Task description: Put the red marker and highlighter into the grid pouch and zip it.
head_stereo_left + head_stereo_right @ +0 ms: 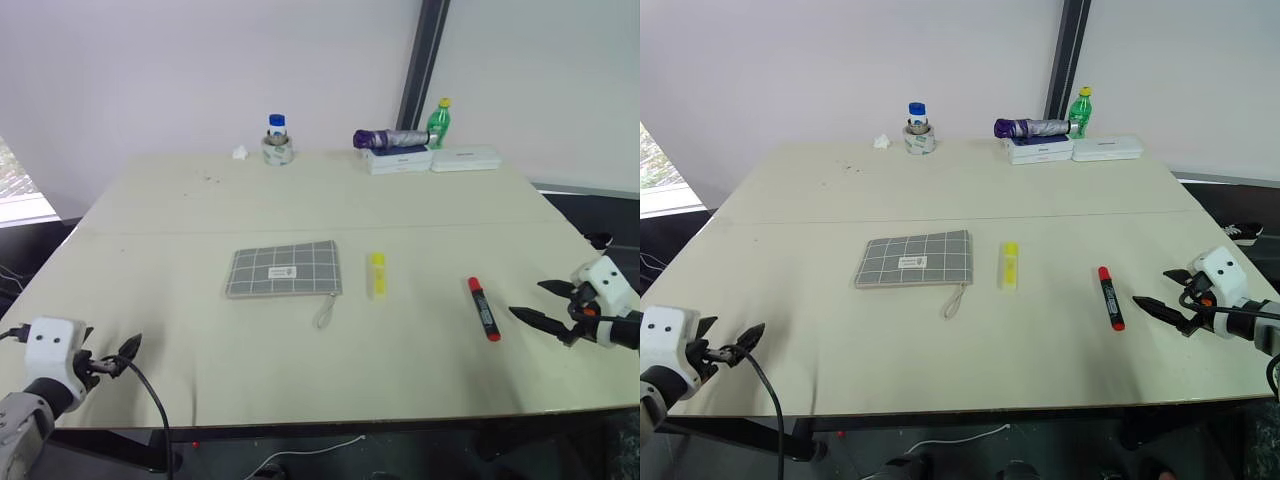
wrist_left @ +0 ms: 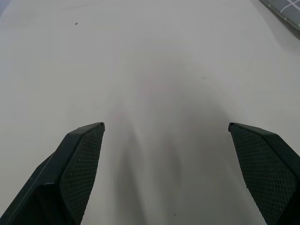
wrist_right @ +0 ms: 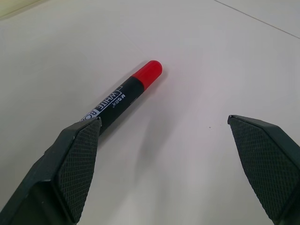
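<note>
Bright, even, diffuse light overall — no hard glare on the table (image 1: 300, 210). Shadows soft and faint: a smudge under the left gripper (image 2: 166, 126) in its wrist view, a pale one beside the red marker (image 3: 124, 96). Head views sharp throughout. Wrist views crisp near the fingers — slightly softer farther off.

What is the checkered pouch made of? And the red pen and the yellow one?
The pouch looks like soft woven cloth, matte, with a cord loop. The red pen seems smooth plastic; its red end shines a little. The yellow pen is probably plastic too, though it's too small to be sure.
</note>
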